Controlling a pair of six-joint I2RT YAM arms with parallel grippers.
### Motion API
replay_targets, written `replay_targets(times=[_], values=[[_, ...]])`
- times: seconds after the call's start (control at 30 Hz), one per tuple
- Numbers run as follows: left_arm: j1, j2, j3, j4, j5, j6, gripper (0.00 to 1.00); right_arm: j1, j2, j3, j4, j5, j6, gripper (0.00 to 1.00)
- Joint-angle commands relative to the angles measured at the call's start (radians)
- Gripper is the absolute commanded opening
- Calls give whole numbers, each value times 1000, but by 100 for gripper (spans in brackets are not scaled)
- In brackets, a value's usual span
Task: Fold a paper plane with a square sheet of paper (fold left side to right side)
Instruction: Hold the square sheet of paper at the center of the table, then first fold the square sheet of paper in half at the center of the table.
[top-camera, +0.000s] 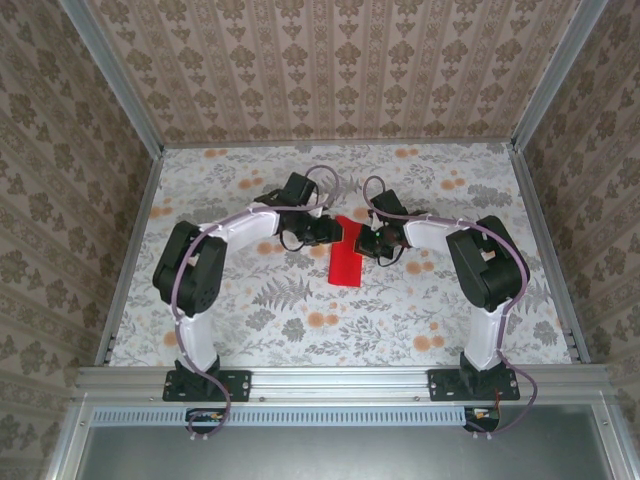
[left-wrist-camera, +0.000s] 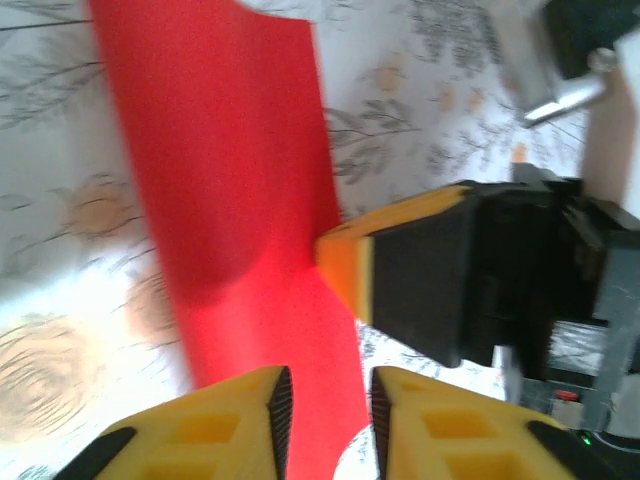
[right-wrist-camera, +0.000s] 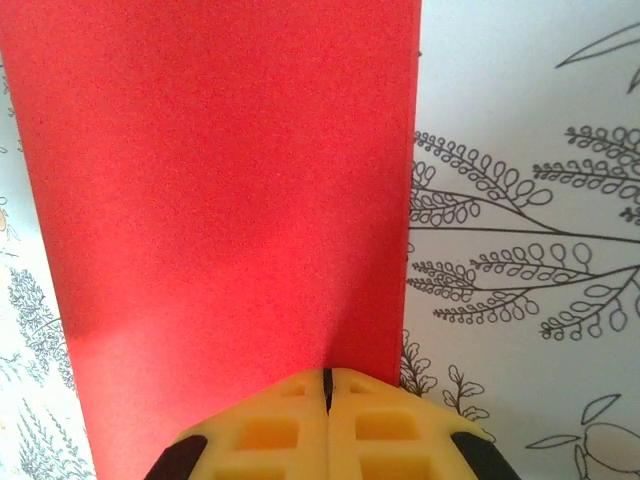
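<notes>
The square sheet of paper (top-camera: 345, 263) is bright red and lies as a narrow folded rectangle at the middle of the flowered table. My left gripper (top-camera: 335, 230) is at its far left end. In the left wrist view the jaws (left-wrist-camera: 330, 400) stand a little apart, with the red paper (left-wrist-camera: 230, 180) running under the gap. My right gripper (top-camera: 368, 243) is at the far right end of the sheet. Its fingertips (right-wrist-camera: 327, 378) are shut together with their tips down on the flat red paper (right-wrist-camera: 230, 180), close to its right edge. The right gripper's yellow finger (left-wrist-camera: 400, 270) touches the sheet's edge.
The table (top-camera: 300, 310) carries a grey leaf and orange flower print. Patterned walls with metal frames (top-camera: 135, 230) close it in on the left, back and right. Both arm bases (top-camera: 205, 380) sit on the rail at the near edge.
</notes>
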Motion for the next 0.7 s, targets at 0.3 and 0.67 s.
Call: replay_targets(times=[0.3, 0.67], values=[[-6, 126, -18, 36, 74, -11, 16, 15, 53, 18, -94, 33, -27, 5], [38, 145, -103, 24, -5, 4, 11, 17, 62, 39, -138, 51, -51, 5]])
